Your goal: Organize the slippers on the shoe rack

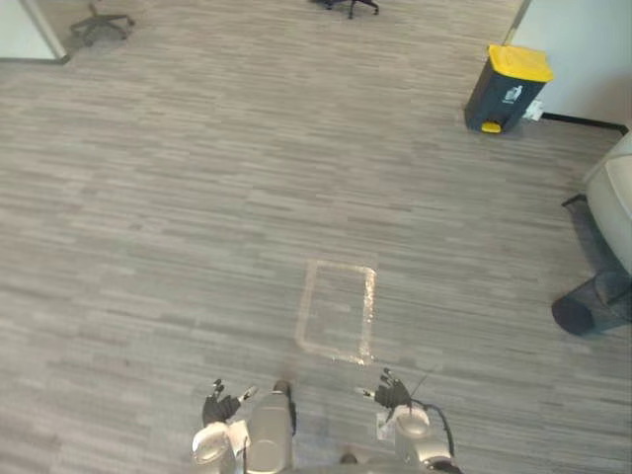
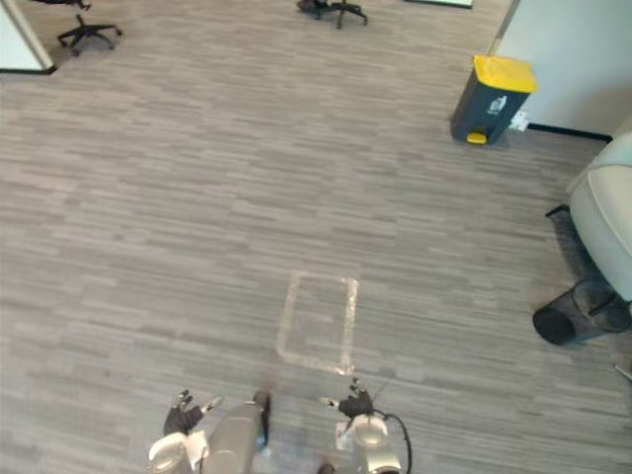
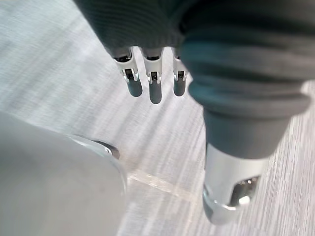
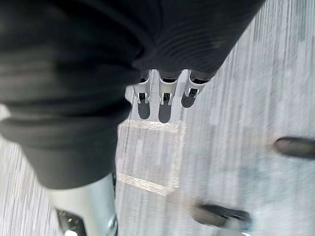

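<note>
Left eye view shows a wide stretch of grey, plank-patterned floor [image 1: 197, 197] running open ahead of both robot hands. Its far edges are marked by a pale wall [image 1: 592, 44] far ahead and to the right of the right robot hand [image 1: 392, 393], and a white panel corner [image 1: 30, 35] far ahead and to the left of the left robot hand [image 1: 219, 405]. Just ahead of the hands, nearer the right one, a rectangle of pale glossy tape [image 1: 339, 311] lies flat on the floor. A dark boxy bin with a yellow lid [image 1: 507, 89] stands well ahead and to the right, near the wall. Two star-shaped office chair bases [image 1: 99, 22] [image 1: 348, 6] sit at the far side. Off to the right of the right robot hand, a black mesh basket [image 1: 588, 308] stands upright beside a pale rounded seat [image 1: 617, 197].

Both arms hang low with the hands apart, over the floor and holding nothing. The left robot hand's silver, dark-tipped fingers [image 3: 155, 91] are straight and slightly spread, with the thumb [image 3: 231, 191] set apart. The right robot hand's fingers [image 4: 165, 105] are likewise straight and spread.

Past the right robot hand, two dark blurred shapes [image 4: 294, 147] [image 4: 216, 214] lie on the floor; whether they are slippers cannot be told.
</note>
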### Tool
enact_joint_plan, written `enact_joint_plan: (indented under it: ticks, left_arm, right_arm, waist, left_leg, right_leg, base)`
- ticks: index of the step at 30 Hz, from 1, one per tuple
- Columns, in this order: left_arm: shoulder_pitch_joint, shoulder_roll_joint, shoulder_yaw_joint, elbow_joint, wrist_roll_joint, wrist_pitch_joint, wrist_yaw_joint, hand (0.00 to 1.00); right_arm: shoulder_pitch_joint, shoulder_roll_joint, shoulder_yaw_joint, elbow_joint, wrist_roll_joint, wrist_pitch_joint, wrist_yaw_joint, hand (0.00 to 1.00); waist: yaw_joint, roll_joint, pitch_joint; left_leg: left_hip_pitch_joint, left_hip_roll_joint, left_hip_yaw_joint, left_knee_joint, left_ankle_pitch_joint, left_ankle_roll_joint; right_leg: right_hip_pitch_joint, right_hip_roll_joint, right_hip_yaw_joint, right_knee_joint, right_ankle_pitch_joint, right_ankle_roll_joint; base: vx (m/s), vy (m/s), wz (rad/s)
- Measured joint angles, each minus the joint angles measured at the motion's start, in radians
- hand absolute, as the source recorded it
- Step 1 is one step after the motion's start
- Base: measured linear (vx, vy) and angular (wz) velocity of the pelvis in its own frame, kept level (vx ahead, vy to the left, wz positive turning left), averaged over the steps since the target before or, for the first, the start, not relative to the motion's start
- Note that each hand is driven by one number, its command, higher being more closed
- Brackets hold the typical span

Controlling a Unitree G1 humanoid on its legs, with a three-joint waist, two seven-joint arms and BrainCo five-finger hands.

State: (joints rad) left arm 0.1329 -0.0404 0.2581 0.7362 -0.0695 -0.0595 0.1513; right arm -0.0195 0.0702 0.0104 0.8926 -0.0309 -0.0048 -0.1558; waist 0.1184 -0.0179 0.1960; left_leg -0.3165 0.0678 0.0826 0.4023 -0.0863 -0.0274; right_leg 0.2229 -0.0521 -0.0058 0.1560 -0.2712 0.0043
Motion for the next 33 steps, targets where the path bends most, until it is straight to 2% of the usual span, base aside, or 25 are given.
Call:
enact_joint_plan:
  ticks: [2,3,5,7,9,10,11,13,14,15,16,17,19,21,22,23,26,27,29,30,31,32,33]
  left_arm:
    - [0.002,0.004,-0.003,0.008,0.002,0.003,0.001,0.00]
    - [-0.002,0.010,-0.012,0.018,0.005,0.008,0.001,0.00]
    - [-0.007,0.014,-0.027,0.040,0.006,0.009,0.001,0.00]
    - [-0.021,0.013,-0.057,0.045,0.006,0.012,0.001,0.00]
    - [-0.039,0.012,-0.061,0.069,0.006,0.013,0.000,0.00]
    - [-0.042,0.014,-0.062,0.079,0.006,0.014,0.000,0.00]
    - [-0.041,0.018,-0.066,0.089,0.006,0.016,-0.001,0.00]
    - [-0.043,0.037,-0.093,0.109,0.006,0.017,-0.005,0.00]
    - [-0.043,0.050,-0.104,0.121,0.008,0.017,-0.012,0.00]
    - [-0.041,0.057,-0.105,0.121,0.011,0.017,-0.021,0.00]
    - [-0.046,0.049,-0.103,0.130,0.012,0.020,-0.022,0.00]
    - [-0.036,0.041,-0.100,0.128,0.027,0.020,-0.023,0.00]
    - [-0.014,0.028,-0.089,0.108,0.030,0.022,-0.023,0.00]
    - [0.002,0.020,-0.078,0.087,0.031,0.022,-0.023,0.00]
    - [0.005,0.017,-0.077,0.085,0.031,0.023,-0.025,0.00]
    - [0.004,0.017,-0.073,0.079,0.031,0.022,-0.025,0.00]
    - [0.004,0.018,-0.056,0.076,0.030,0.019,-0.024,0.00]
    - [0.005,0.015,-0.053,0.075,0.030,0.018,-0.023,0.00]
    - [0.000,0.011,-0.048,0.070,0.029,0.012,-0.022,0.00]
    - [-0.002,0.007,-0.044,0.069,0.027,0.005,-0.021,0.00]
    - [-0.001,-0.002,-0.037,0.069,0.026,0.003,-0.019,0.00]
    - [0.001,-0.009,-0.036,0.071,0.020,0.000,-0.019,0.00]
    - [0.011,-0.020,-0.030,0.073,0.004,-0.001,-0.019,0.00]
  right_arm:
    - [0.002,0.001,-0.013,-0.011,-0.007,-0.002,-0.003,0.00]
    - [0.004,0.001,-0.019,-0.011,-0.009,-0.002,0.000,0.00]
    - [0.010,0.001,-0.029,-0.009,-0.010,-0.002,0.005,0.00]
    - [0.019,0.001,-0.039,-0.009,-0.011,-0.002,0.009,0.00]
    - [0.016,-0.001,-0.042,-0.004,-0.011,-0.003,0.017,0.00]
    - [0.015,-0.003,-0.045,0.006,-0.012,-0.003,0.020,0.00]
    - [0.006,-0.006,-0.047,0.037,-0.014,-0.003,0.020,0.00]
    - [-0.016,-0.009,-0.045,0.066,-0.017,-0.004,0.021,0.00]
    - [-0.024,-0.009,-0.047,0.078,-0.020,-0.003,0.021,0.00]
    - [-0.018,-0.009,-0.047,0.078,-0.026,-0.004,0.021,0.00]
    - [-0.014,-0.011,-0.050,0.077,-0.034,-0.003,0.022,0.00]
    - [-0.012,-0.013,-0.067,0.075,-0.041,-0.004,0.022,0.00]
    - [-0.003,-0.007,-0.077,0.071,-0.044,-0.003,0.023,0.00]
    - [0.011,-0.002,-0.075,0.061,-0.043,-0.003,0.019,0.00]
    - [0.012,-0.002,-0.075,0.062,-0.040,-0.003,0.018,0.00]
    - [0.012,0.000,-0.075,0.064,-0.037,-0.002,0.018,0.00]
    - [0.011,-0.003,-0.078,0.067,-0.036,-0.003,0.016,0.00]
    - [0.012,-0.003,-0.078,0.067,-0.037,-0.003,0.014,0.00]
    - [0.012,0.001,-0.077,0.067,-0.037,-0.002,0.013,0.00]
    - [0.012,0.001,-0.076,0.067,-0.037,-0.002,0.010,0.00]
    - [0.014,-0.001,-0.075,0.068,-0.037,-0.001,0.006,0.00]
    - [0.019,-0.004,-0.071,0.068,-0.037,0.000,0.003,0.00]
    - [0.025,-0.004,-0.062,0.069,-0.037,0.004,0.000,0.00]
  waist:
    - [-0.001,-0.006,-0.004]
    - [-0.005,-0.006,-0.003]
    - [-0.010,-0.005,-0.001]
    - [-0.028,0.005,-0.001]
    - [-0.032,0.008,0.002]
    - [-0.032,0.007,0.002]
    - [-0.037,0.008,0.003]
    - [-0.053,0.002,0.001]
    - [-0.064,-0.012,0.000]
    - [-0.065,-0.028,-0.004]
    - [-0.069,-0.014,-0.002]
    - [-0.064,0.007,-0.011]
    - [-0.063,0.023,-0.014]
    - [-0.060,0.053,-0.019]
    - [-0.058,0.055,-0.016]
    - [-0.057,0.053,-0.011]
    - [-0.050,0.040,-0.008]
    - [-0.045,0.032,-0.008]
    - [-0.027,0.029,-0.006]
    - [-0.023,0.029,-0.005]
    - [-0.022,0.036,-0.008]
    - [-0.020,0.046,-0.012]
    - [-0.015,0.061,-0.027]
  left_leg:
    - [0.050,-0.005,0.064,0.026,-0.058,0.038]
    - [0.111,-0.012,0.102,0.028,-0.100,0.056]
    - [0.215,-0.034,0.134,-0.004,-0.134,0.057]
    - [0.323,-0.036,0.163,-0.071,-0.158,0.061]
    - [0.393,-0.025,0.199,-0.123,-0.173,0.055]
    - [0.424,-0.020,0.221,-0.145,-0.174,0.052]
    - [0.462,-0.009,0.249,-0.165,-0.181,0.041]
    - [0.487,-0.008,0.271,-0.182,-0.193,0.019]
    - [0.509,-0.025,0.263,-0.192,-0.200,0.008]
    - [0.531,-0.044,0.251,-0.194,-0.216,-0.014]
    - [0.552,-0.028,0.232,-0.193,-0.231,-0.028]
    - [0.559,-0.001,0.218,-0.166,-0.232,-0.032]
    - [0.488,0.051,0.183,0.023,-0.235,-0.036]
    - [0.338,0.147,0.138,0.373,-0.206,-0.035]
    - [0.306,0.170,0.125,0.449,-0.219,-0.041]
    - [0.282,0.176,0.115,0.482,-0.235,-0.045]
    - [0.239,0.140,0.085,0.356,-0.275,-0.040]
    - [0.218,0.112,0.052,0.277,-0.275,-0.039]
    - [0.182,0.028,-0.088,0.094,-0.261,-0.033]
    - [0.162,-0.018,-0.190,0.013,-0.231,-0.024]
    - [0.159,-0.041,-0.266,-0.042,-0.195,-0.019]
    - [0.161,-0.044,-0.309,-0.073,-0.150,-0.028]
    - [0.179,-0.036,-0.296,-0.072,-0.066,-0.046]
  right_leg:
    - [-0.072,-0.041,0.003,0.192,0.013,0.030]
    - [-0.140,-0.077,-0.016,0.384,0.043,0.065]
    - [-0.235,-0.148,-0.090,0.652,0.046,0.064]
    - [-0.313,-0.196,-0.227,0.754,0.026,0.047]
    - [-0.387,-0.199,-0.356,0.681,0.004,0.030]
    - [-0.403,-0.191,-0.412,0.604,0.003,0.029]
    - [-0.418,-0.157,-0.474,0.456,0.019,0.026]
    - [-0.433,-0.102,-0.505,0.231,0.114,0.012]
    - [-0.432,-0.086,-0.497,0.135,0.196,-0.010]
    - [-0.426,-0.085,-0.470,0.113,0.272,-0.066]
    - [-0.417,-0.072,-0.470,0.132,0.274,-0.111]
    - [-0.405,-0.049,-0.481,0.124,0.231,-0.096]
    - [-0.364,-0.005,-0.484,0.081,0.208,-0.090]
    - [-0.297,0.072,-0.457,0.012,0.197,-0.111]
    - [-0.278,0.090,-0.438,0.007,0.181,-0.128]
    - [-0.253,0.103,-0.413,0.008,0.178,-0.128]
    - [-0.184,0.103,-0.320,-0.008,0.164,-0.125]
    - [-0.176,0.099,-0.284,-0.018,0.166,-0.119]
    - [-0.167,0.075,-0.192,-0.022,0.158,-0.095]
    - [-0.162,0.062,-0.145,-0.022,0.146,-0.083]
    - [-0.161,0.055,-0.115,-0.021,0.143,-0.063]
    - [-0.155,0.056,-0.092,-0.016,0.131,-0.044]
    - [-0.150,0.061,-0.057,-0.006,0.113,-0.020]
  base:
    - [0.59,0.366,-0.90]
    - [0.46,0.329,-0.79]
    - [0.44,0.289,-0.64]
    - [0.37,0.196,-0.41]
    - [0.32,0.115,-0.44]
    - [0.33,0.056,-0.63]
    - [0.41,0.051,-0.66]
    - [0.33,0.004,-0.40]
    - [0.37,-0.080,0.07]
    - [0.42,-0.111,0.22]
    - [0.46,-0.136,0.20]
    - [0.44,-0.166,0.12]
    - [0.42,-0.211,-0.06]
    - [0.37,-0.143,-0.44]
    - [0.37,-0.079,-0.66]
    - [0.41,-0.036,-0.84]
    - [0.32,0.027,-0.93]
    - [0.33,0.158,-1.23]
    - [0.26,0.203,-1.29]
    - [0.21,0.218,-1.08]
    - [0.20,0.227,-1.00]
    - [0.20,0.263,-0.96]
    - [0.18,0.242,-0.91]
